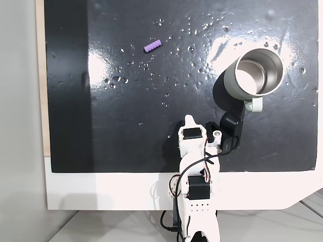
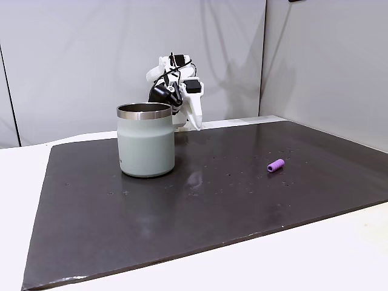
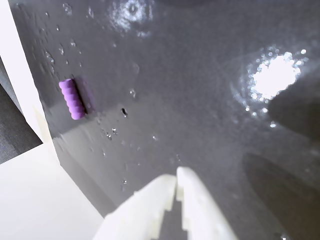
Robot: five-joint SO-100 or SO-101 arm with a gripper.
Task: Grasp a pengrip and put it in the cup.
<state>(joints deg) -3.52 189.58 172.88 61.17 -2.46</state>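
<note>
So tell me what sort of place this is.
Probably a bare tabletop test bench: a black mat on a white table, plain grey wall panels, and just a cup and a pengrip.

Overhead, low front and wrist cameras (close-up) share the mat (image 1: 126, 126).
</note>
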